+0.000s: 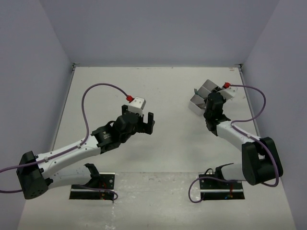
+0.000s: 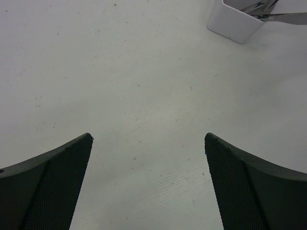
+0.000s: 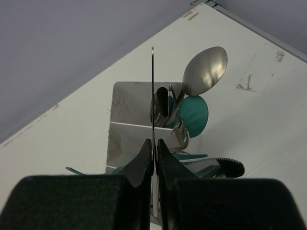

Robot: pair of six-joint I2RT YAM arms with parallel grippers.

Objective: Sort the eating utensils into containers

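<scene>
The white three-part container (image 3: 125, 132) stands right under my right gripper (image 3: 154, 146), which is shut on a thin silver utensil (image 3: 152, 86) seen edge-on above the compartments. A silver spoon (image 3: 206, 71) and a teal spoon (image 3: 194, 115) lean out of the far compartment. Forks (image 3: 180, 135) sit in the middle one, and a serrated knife (image 3: 230, 166) lies in the near one. From above, the container (image 1: 197, 101) is at the far right under the right gripper (image 1: 211, 103). My left gripper (image 1: 145, 125) is open over bare table mid-left, with nothing between its fingertips (image 2: 148, 139).
The container's corner (image 2: 235, 24) shows at the top right of the left wrist view, well ahead of the open fingers. Grey walls close the table on three sides. The right arm's cable (image 1: 254, 96) loops near the right wall.
</scene>
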